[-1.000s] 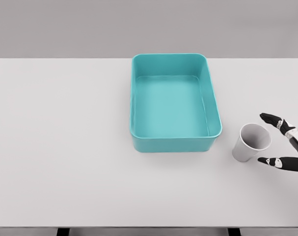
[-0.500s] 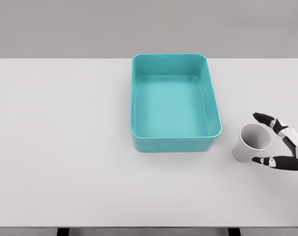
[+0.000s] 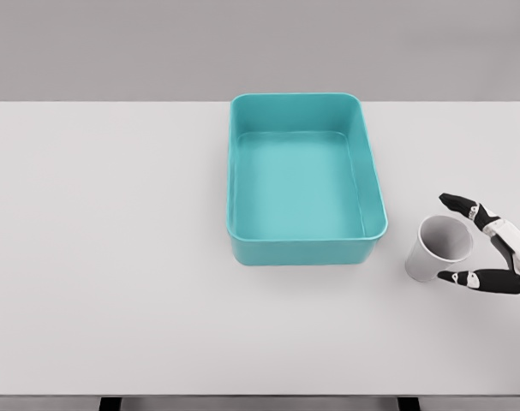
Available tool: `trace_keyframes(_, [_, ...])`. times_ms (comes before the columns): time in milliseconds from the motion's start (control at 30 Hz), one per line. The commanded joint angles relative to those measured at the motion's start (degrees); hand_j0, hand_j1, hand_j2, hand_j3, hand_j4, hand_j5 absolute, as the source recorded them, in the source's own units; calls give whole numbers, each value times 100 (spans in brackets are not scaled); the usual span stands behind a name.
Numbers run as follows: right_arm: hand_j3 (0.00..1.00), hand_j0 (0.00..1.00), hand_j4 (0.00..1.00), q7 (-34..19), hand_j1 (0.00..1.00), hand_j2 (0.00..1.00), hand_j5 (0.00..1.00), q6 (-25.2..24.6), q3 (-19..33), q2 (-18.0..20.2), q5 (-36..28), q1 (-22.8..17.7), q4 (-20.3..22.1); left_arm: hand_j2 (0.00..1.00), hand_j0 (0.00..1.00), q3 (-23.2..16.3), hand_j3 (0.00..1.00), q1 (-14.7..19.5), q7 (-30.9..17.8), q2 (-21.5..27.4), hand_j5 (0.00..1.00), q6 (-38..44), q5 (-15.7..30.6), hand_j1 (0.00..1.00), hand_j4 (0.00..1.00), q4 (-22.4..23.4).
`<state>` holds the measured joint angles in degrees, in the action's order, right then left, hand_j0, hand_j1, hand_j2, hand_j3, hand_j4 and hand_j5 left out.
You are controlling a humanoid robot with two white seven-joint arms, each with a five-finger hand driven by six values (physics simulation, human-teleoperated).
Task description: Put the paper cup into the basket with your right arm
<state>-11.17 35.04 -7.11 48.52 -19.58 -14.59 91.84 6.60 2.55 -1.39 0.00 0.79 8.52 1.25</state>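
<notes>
Paper cup (image 3: 439, 247) between hand (image 3: 491, 246) fingers

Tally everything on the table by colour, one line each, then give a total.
Teal: 1, the basket
White: 1, the paper cup
Total: 2 things on the table. The right hand beside the cup is not counted.

A white tabletop (image 3: 114, 257) carries two things: a teal rectangular basket (image 3: 305, 251) near the middle toward the far edge, and a white paper cup (image 3: 438, 248) standing just right of it.
</notes>
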Motion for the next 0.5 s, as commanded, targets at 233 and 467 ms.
trace_keyframes(233, [97, 97, 97, 1, 97, 97, 97, -4, -177, -36, 60, 105, -167, 100, 100, 0, 100, 0, -1, 0, 100, 0, 0, 100, 100, -1])
trace_keyframes(467, [97, 97, 97, 1, 97, 97, 97, -4, -230, -44, 95, 106, -263, 100, 100, 0, 100, 0, -1, 0, 100, 0, 0, 100, 100, -1])
